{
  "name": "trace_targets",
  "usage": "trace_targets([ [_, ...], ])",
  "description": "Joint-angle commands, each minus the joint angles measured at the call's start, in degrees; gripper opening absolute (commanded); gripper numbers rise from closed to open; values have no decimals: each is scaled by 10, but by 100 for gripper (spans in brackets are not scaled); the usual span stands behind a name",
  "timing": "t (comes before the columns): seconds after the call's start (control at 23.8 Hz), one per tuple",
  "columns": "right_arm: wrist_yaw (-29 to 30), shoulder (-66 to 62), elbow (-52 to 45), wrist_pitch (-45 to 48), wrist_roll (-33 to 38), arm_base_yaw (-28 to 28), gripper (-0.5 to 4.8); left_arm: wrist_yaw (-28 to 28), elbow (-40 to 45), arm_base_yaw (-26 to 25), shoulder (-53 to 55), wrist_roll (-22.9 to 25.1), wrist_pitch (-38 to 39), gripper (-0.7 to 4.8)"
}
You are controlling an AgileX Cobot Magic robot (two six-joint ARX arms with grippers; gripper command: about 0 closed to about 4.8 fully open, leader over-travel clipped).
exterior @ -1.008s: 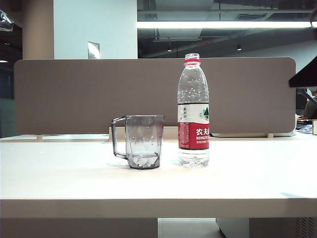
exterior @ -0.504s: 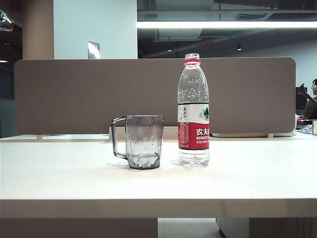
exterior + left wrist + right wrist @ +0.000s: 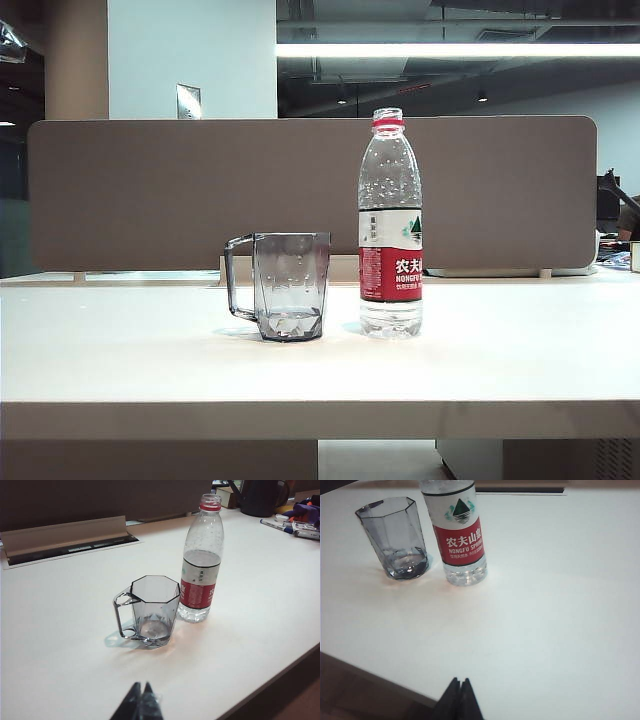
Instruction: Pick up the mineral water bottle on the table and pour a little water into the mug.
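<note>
Standing on the table (image 3: 500, 360), the mineral water bottle (image 3: 390, 225) waits just beside the mug (image 3: 290, 285). Both arms hang back — left gripper (image 3: 141, 700) and right gripper (image 3: 459, 695) pinched closed, empty. Pouring apparently done; next, both must only settle at rest.

A long grey-brown screen (image 3: 310, 190) stands behind the tabletop (image 3: 500, 360). Above it a long bright light (image 3: 450, 49) shines on a dark ceiling (image 3: 400, 20). A pale blue wall (image 3: 190, 60) stands at the back.
</note>
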State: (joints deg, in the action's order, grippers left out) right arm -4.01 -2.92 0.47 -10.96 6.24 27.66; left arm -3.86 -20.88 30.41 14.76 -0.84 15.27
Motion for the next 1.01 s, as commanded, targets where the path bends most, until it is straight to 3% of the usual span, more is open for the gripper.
trace_targets([
  [0.04,-1,-12,-4,8,2,-8,-5,0,-1,0,1,4,-7,-5],
  [0.42,1,-46,-4,8,2,-97,-5,0,-1,0,1,4,-7,-5],
  [1.01,1,29,-4,24,2,-221,-5,0,-1,0,1,4,-7,-5],
])
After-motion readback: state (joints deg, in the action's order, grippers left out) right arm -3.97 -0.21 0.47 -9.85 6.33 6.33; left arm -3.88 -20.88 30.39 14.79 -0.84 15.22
